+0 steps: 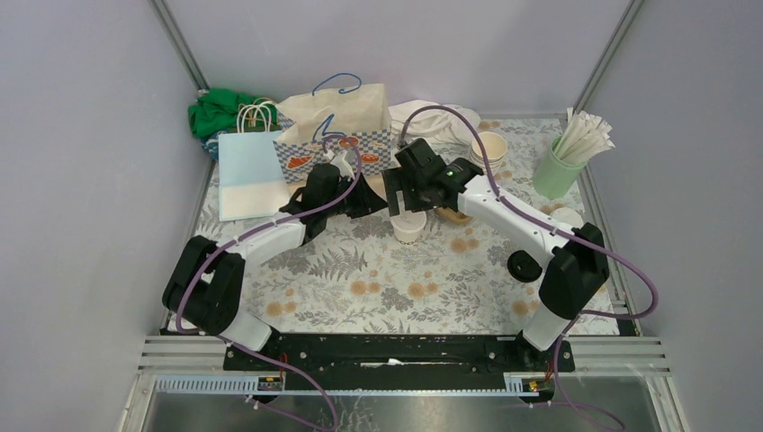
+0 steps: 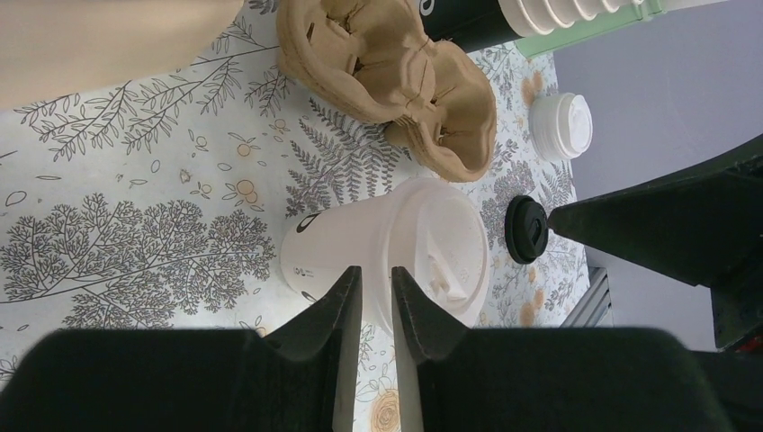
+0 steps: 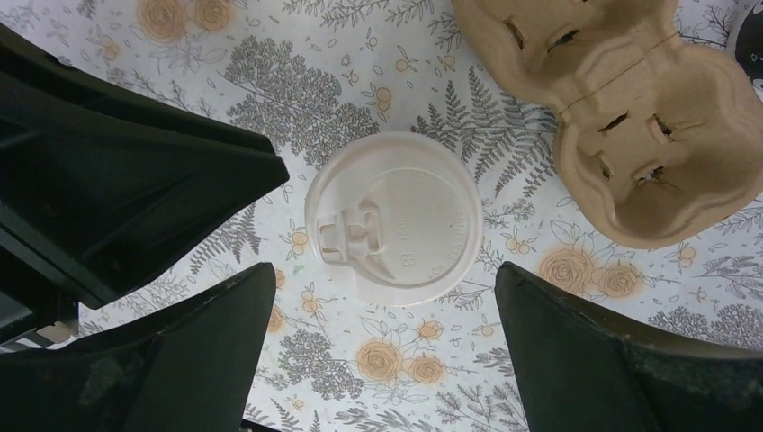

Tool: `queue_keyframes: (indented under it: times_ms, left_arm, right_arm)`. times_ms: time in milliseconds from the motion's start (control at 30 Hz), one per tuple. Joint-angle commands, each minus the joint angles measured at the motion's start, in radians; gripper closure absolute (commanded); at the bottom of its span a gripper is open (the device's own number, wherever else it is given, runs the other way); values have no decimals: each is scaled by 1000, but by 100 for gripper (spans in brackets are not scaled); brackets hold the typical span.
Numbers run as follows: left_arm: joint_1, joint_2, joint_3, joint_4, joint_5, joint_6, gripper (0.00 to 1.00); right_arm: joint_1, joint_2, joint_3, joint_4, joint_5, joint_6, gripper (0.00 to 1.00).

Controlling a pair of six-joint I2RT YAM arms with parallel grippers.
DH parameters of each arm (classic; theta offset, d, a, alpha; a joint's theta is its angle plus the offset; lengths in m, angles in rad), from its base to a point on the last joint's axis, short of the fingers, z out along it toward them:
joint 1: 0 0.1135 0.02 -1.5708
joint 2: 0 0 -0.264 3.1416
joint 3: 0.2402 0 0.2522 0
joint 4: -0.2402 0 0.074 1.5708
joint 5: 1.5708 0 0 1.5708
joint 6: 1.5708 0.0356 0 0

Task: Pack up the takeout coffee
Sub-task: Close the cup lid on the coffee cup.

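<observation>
Lidded cup (image 3: 391,229) is standing upright directly below the right pincer (image 3: 382,281), which is gaping wide. Left pincer (image 2: 375,277) is hovering narrow, holding nothing, cup just ahead of its tips.

Surface (image 1: 387,288): white cloth, grey fern and tree print, scattered orange flowers. Lidded paper cup (image 3: 391,229): cream wall with dark lettering, white lid. Cup carrier (image 3: 621,117): plain brown pulp. Stacked cups (image 1: 490,148): cream. Tumbler (image 1: 555,173): mint green, holding straws (image 1: 585,137) in white wrappers. Flat paper bag (image 1: 252,171): pale blue over white, white handles. Standing bag (image 1: 337,126): beige, blue-and-white check band with orange motifs, blue handles. Bundle (image 1: 216,110) in far left corner: green. Left arm (image 1: 270,236) and right arm (image 1: 517,214): white links, black joints, purple cables (image 1: 653,297).
</observation>
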Motion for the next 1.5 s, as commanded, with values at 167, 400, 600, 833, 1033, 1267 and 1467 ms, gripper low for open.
queue_keyframes:
  times_ms: [167, 400, 600, 833, 1033, 1267, 1467]
  left_arm:
    - [18, -37, -30, 72, -34, -11, 78]
    - [41, -75, -78, 70, -74, -18, 78]
    - [53, -92, -99, 76, -73, -17, 78]
    - [56, -84, -104, 82, -61, -17, 78]
    - [57, -75, -101, 86, -46, -17, 78]
    - [56, -52, -100, 106, -11, -21, 78]
    - [56, -22, -97, 150, 75, -28, 75]
  right_arm:
    - [39, 78, 96, -88, 62, -20, 3]
    - [42, 106, 99, -79, 65, -12, 6]
    - [43, 131, 113, -86, 62, -12, 6]
    - [44, 152, 113, -92, 65, -3, 13]
    - [44, 158, 112, -95, 69, -3, 14]
    - [45, 177, 116, -107, 67, -8, 11]
    - [43, 189, 117, -110, 51, -12, 11]
